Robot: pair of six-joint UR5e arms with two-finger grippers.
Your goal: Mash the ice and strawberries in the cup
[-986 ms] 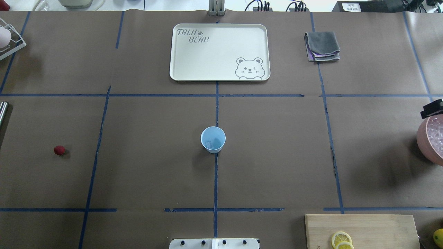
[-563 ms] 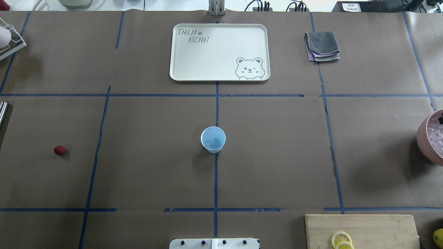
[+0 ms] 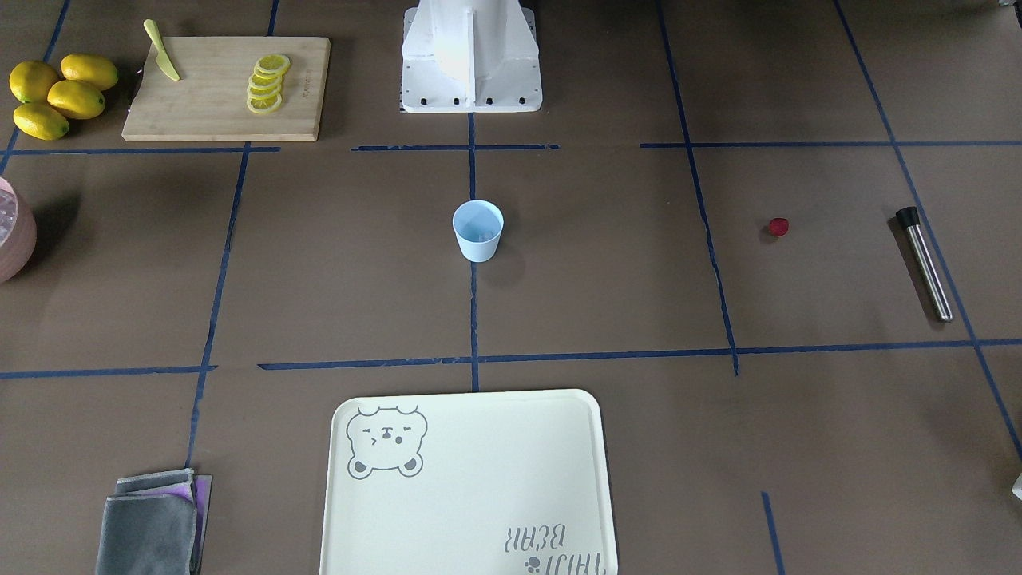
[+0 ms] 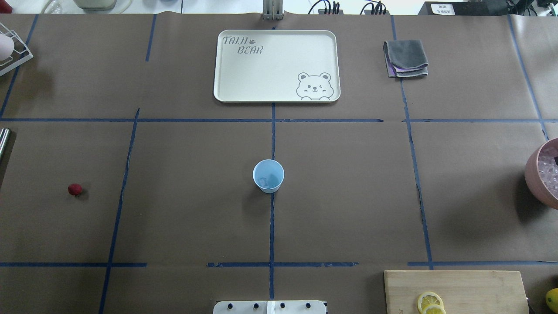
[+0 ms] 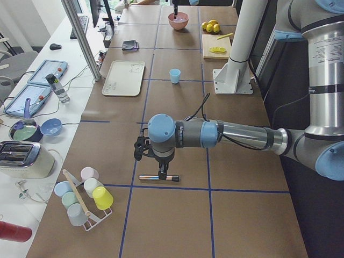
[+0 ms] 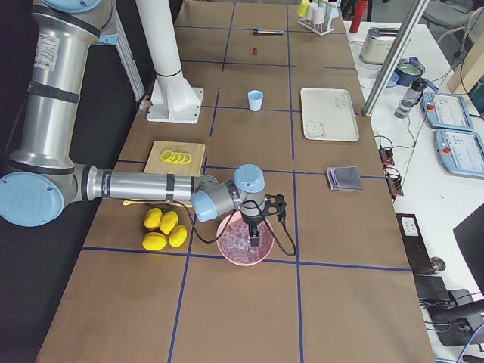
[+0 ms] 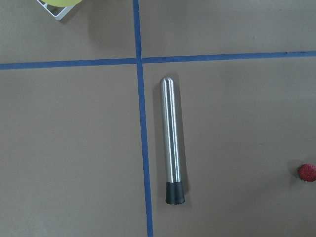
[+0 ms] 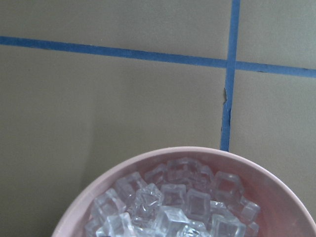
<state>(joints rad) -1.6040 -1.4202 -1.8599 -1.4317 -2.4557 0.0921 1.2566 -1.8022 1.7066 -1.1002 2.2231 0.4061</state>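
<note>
Scanning the overhead view left to right, with clock directions taken from the cup. The muddler lies flat at 9 o'clock, its black cap end nearer the robot. The left gripper hangs high above it. It shows only in the side view, its jaws wide open. A rack of pastel cups sits further out past the muddler.

The strawberry is also at 9 o'clock, on the bare paper between the muddler and the cup and well apart from both.

The cup stands upright at the table centre on the blue tape line. A little clear ice lies at its bottom, but how many pieces is too small to tell.

The tray, with a bear print, is at 12 o'clock. A folded grey cloth lies at 1 o'clock.

The pink bowl sits at 3 o'clock, heaped with ice cubes. The right gripper is down at the bowl with its tips among the cubes. It is clear only in the side view, its jaws open too.

The board is at 4 o'clock, near the robot. It carries a row of lemon slices and a yellow-green knife. Four whole lemons lie just beside the board, further out.
</note>
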